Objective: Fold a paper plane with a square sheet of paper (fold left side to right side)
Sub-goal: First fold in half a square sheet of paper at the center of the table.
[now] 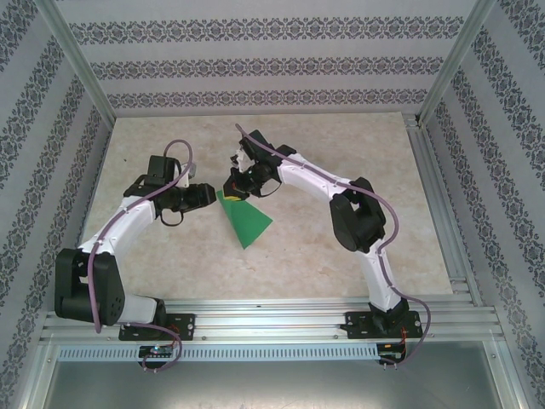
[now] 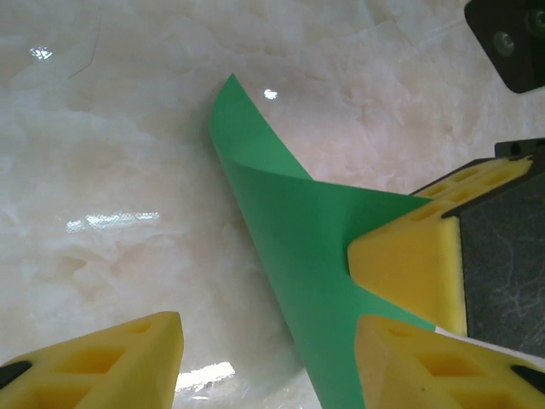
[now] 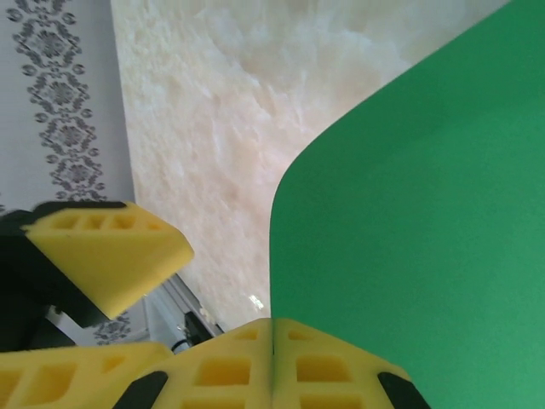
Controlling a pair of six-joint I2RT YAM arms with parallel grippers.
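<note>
Paper (image 1: 247, 223) edge lifted, pinched by right gripper (image 3: 272, 339); left gripper (image 2: 266, 349) fingers spread beside it, bare table (image 1: 341, 256) around.

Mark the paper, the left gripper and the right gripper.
paper (image 1: 243, 220), top view, middle of the sheet
left gripper (image 2: 268, 332), left wrist view, gap between its fingertips
right gripper (image 3: 272, 336), right wrist view, seam between its shut fingertips
</note>
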